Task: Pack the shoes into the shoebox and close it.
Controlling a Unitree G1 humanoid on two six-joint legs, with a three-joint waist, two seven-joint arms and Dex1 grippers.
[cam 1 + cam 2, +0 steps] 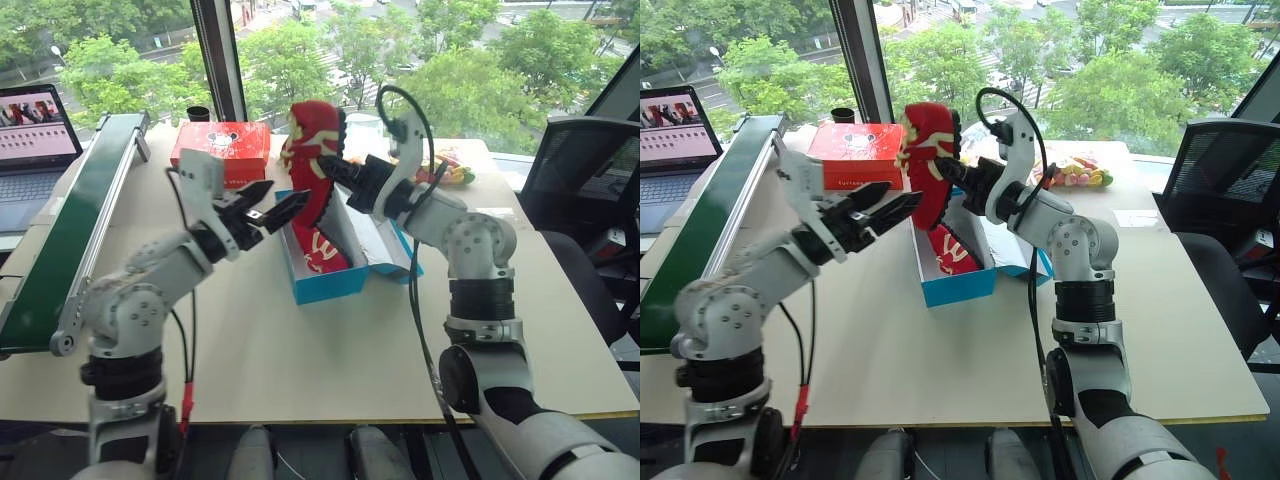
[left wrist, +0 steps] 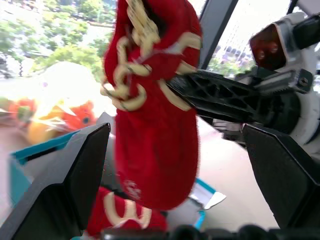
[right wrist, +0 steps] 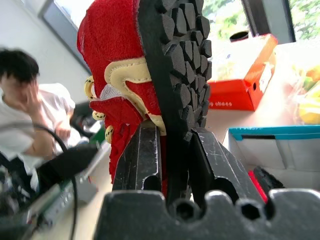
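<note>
One red shoe [image 1: 312, 160] hangs toe-down above the open blue shoebox [image 1: 325, 285], clamped at its sole by the right pincer [image 1: 335, 170]; the second shoe [image 1: 322, 247] lies inside the box. Just left of the box the left pincer [image 1: 268, 210] gapes wide, holding nothing. Bare tabletop [image 1: 300, 370] spreads before the box; a red box [image 1: 222, 150] sits behind

The raised shoe [image 1: 312, 150] is red with yellow-gold curling marks and a black knobbly sole. The second shoe [image 1: 326, 250] is red with the same gold marks. The shoebox [image 1: 330, 285] is bright blue outside, white inside. At ten o'clock from it, a red box [image 1: 222, 150] bears a white emblem. The counter [image 1: 300, 350] is pale beige. Both pincers have black fingers [image 1: 290, 207].
</note>
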